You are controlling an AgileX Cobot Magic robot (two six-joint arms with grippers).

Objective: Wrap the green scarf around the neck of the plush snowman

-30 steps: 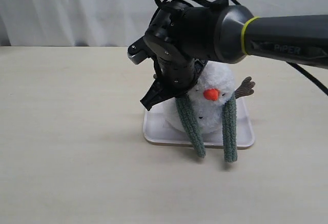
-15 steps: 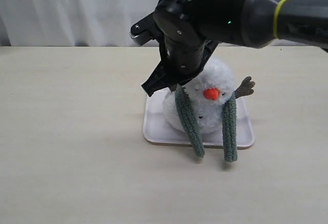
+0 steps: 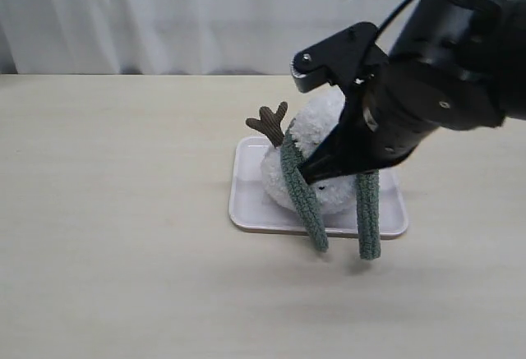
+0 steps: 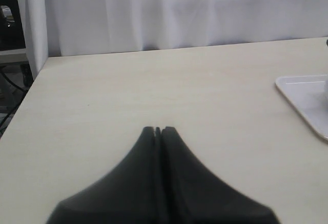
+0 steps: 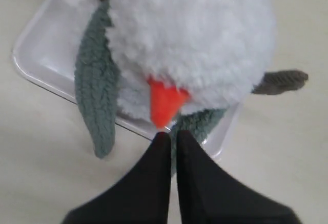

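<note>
The plush snowman [image 3: 316,133] sits on a white tray [image 3: 246,203]. The green scarf [image 3: 302,195] is draped behind its head, and both ends hang down its front over the tray's near rim. My right gripper [image 3: 311,175] is shut and empty, its tips in front of the snowman's face, hiding the nose and neck in the exterior view. In the right wrist view the gripper [image 5: 170,134] points just below the orange nose [image 5: 165,103], with the snowman [image 5: 195,34] and the scarf [image 5: 95,96] beyond. My left gripper [image 4: 159,130] is shut over bare table.
A brown twig arm [image 3: 268,122] sticks up at the snowman's left, and the other twig arm [image 5: 282,80] shows in the right wrist view. A corner of the tray [image 4: 307,96] shows in the left wrist view. A white curtain backs the table.
My right arm swung from the left side of the snowman's head across to its right front. The left twig arm is uncovered and the nose is now hidden. The scarf ends hang as before.
</note>
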